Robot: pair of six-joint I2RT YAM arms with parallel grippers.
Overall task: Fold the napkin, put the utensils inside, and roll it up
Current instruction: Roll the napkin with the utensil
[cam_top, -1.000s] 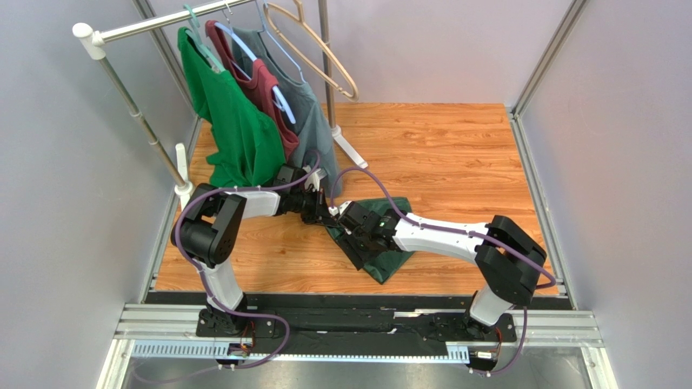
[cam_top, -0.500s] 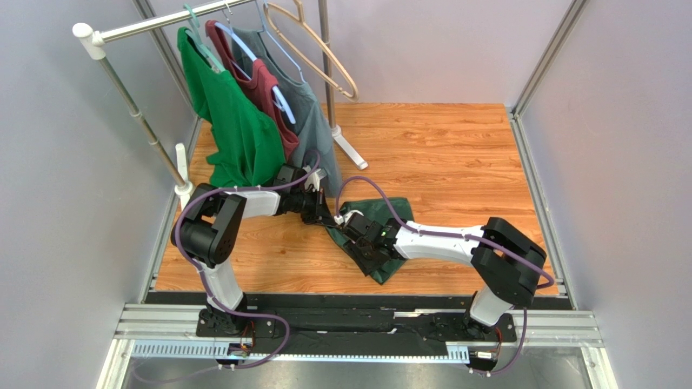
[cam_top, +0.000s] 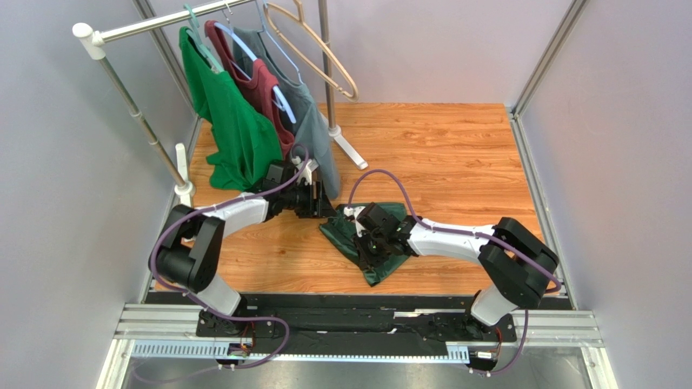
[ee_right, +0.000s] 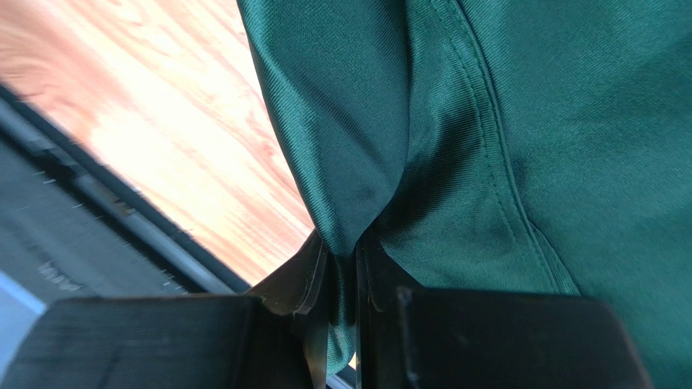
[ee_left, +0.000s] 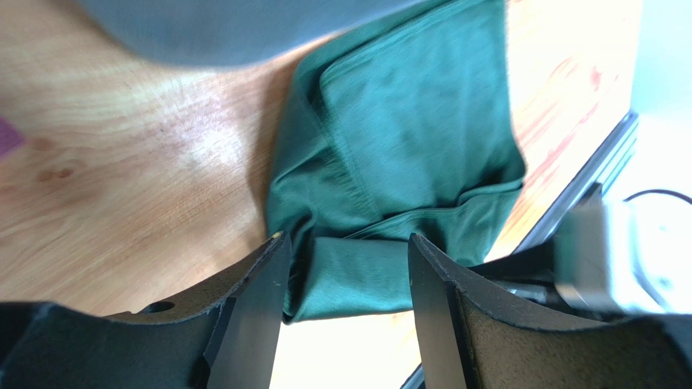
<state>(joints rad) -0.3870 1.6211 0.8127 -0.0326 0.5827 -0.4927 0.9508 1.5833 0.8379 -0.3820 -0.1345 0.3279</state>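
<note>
The napkin [cam_top: 382, 263] is a dark green cloth lying crumpled and partly folded on the wooden table, just in front of the arms. My right gripper [cam_top: 367, 250] rests on top of it. In the right wrist view that gripper [ee_right: 341, 253] is shut on a raised fold of the napkin [ee_right: 528, 121]. My left gripper [cam_top: 318, 207] hovers off the cloth's far-left corner, under the hanging shirts. It is open [ee_left: 347, 241], with the napkin [ee_left: 406, 121] below and beyond its fingers and nothing gripped. The utensils are out of view.
A clothes rack stands at the back left with a bright green shirt [cam_top: 231, 121], a maroon one [cam_top: 264, 89], a grey-green one [cam_top: 313, 121] and an empty wooden hanger [cam_top: 321, 49]. The rack's foot [cam_top: 349, 150] lies close behind my left gripper. A black rail [cam_top: 349, 301] borders the near edge.
My left gripper has opened, let go of the napkin and drawn back towards the shirts. My right gripper has closed on a fold of the cloth and shifted slightly towards the near edge.
</note>
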